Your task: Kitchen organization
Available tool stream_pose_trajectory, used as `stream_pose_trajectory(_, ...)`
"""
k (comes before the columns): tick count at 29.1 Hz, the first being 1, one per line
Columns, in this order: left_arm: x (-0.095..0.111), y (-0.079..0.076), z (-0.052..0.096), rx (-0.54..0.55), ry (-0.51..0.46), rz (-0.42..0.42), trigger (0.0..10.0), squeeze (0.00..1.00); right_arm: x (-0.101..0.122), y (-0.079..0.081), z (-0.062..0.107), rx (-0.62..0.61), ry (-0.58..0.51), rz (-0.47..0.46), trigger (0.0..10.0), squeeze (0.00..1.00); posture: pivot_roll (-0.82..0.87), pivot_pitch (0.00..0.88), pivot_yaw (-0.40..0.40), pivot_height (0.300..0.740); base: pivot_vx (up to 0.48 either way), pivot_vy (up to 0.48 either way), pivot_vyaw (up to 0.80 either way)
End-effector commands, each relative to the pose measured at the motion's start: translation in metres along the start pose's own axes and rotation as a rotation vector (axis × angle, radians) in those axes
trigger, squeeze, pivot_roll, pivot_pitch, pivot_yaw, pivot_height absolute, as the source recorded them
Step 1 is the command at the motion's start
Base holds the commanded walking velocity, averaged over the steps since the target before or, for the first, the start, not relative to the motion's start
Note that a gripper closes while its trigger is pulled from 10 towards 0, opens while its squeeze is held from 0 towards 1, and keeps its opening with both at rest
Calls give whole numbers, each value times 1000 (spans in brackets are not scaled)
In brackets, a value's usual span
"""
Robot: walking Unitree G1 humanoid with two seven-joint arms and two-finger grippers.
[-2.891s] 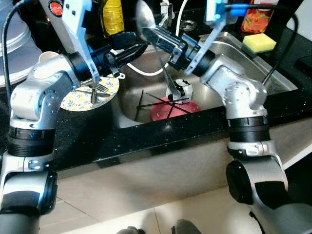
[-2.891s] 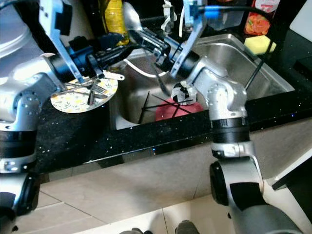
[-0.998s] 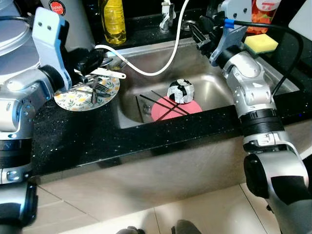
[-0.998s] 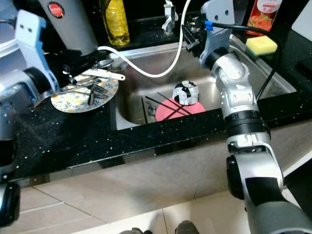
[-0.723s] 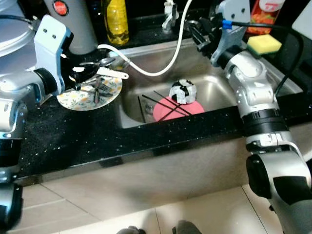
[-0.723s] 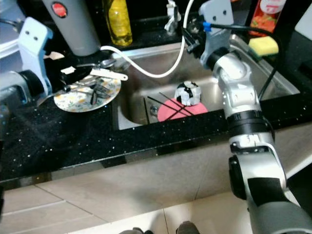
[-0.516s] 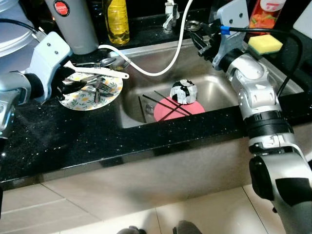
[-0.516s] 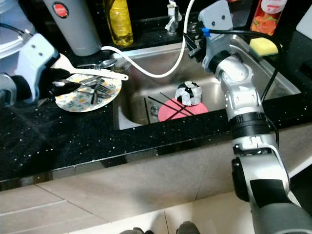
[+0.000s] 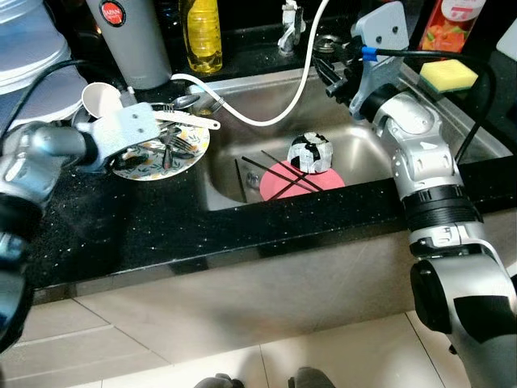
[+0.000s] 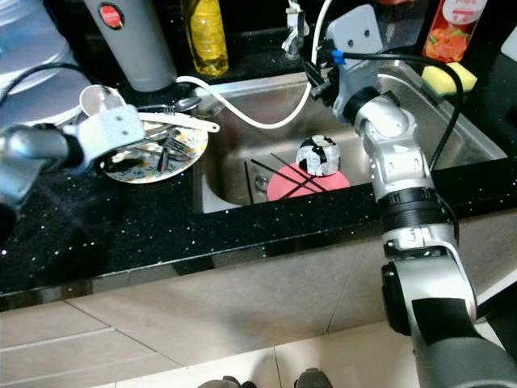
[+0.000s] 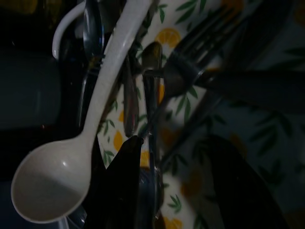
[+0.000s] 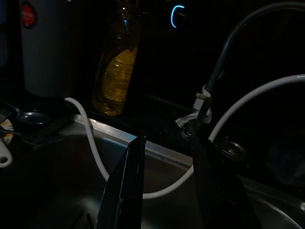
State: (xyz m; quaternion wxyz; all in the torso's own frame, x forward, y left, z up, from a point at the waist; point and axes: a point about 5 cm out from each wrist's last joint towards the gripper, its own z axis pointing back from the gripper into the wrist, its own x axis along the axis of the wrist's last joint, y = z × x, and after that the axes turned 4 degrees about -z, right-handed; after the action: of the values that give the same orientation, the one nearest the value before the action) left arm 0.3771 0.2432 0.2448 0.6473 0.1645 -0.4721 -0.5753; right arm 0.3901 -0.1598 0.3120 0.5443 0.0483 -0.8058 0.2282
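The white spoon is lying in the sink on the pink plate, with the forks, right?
Not quite. The white spoon lies with the forks on the lemon-patterned plate on the counter beside the sink, as the left eye view shows. The pink plate in the sink holds a black-and-white ball.

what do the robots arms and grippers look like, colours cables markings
Both arms are silver with black joint bands. The right arm carries a pale wrist plate, a blue connector and a black cable. The left arm has a similar pale plate. The left gripper and right gripper each have two long black fingers.
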Motion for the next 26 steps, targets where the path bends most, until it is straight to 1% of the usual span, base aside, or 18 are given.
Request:
stream_pose_trajectory(1,-4,-17,-16,-61,38,-29,10000,0,2,3,1,7,-11,-8,10000,0,-99,92,89,740,0,0,0)
stream_pose_trajectory(4,2,-22,-27,-55,28,-70,10000,0,3,2,3,4,-13,-7,10000,0,-104,93,88,740,0,0,0)
stream_pose_trajectory(5,2,-23,-29,-57,28,-73,9686,0,3,2,3,3,-12,-7,10000,0,-110,94,90,740,0,0,0)
stream_pose_trajectory(7,2,-25,-30,-59,29,-77,9686,0,3,2,3,3,-11,-6,10000,0,-111,93,90,740,0,0,0)
stream_pose_trajectory(8,1,-27,-32,-63,33,-89,3961,0,3,1,3,2,-12,-6,10000,0,-112,93,90,740,0,0,0)
stream_pose_trajectory(9,-1,-30,-33,-72,38,-106,0,0,3,1,4,1,-13,-5,10000,0,-114,92,90,740,0,0,0)
stream_pose_trajectory(12,-10,-38,-34,-99,52,-146,0,0,5,0,4,-3,-17,-5,10000,0,-111,92,89,740,0,0,0)
stream_pose_trajectory(17,-11,-36,-32,-89,43,-138,0,0,5,0,4,-4,-18,-8,10000,0,-107,92,87,740,0,0,0)
stream_pose_trajectory(19,-12,-32,-30,-57,35,-155,0,0,5,1,3,-2,-18,-12,10000,0,-103,90,85,740,0,0,0)
stream_pose_trajectory(24,-11,-25,-25,-33,12,-148,0,0,6,2,2,1,-21,-16,10000,0,-98,88,82,740,0,0,0)
stream_pose_trajectory(26,-10,-19,-21,-17,-6,-156,0,0,6,2,1,3,-22,-17,10000,0,-98,88,79,740,0,0,0)
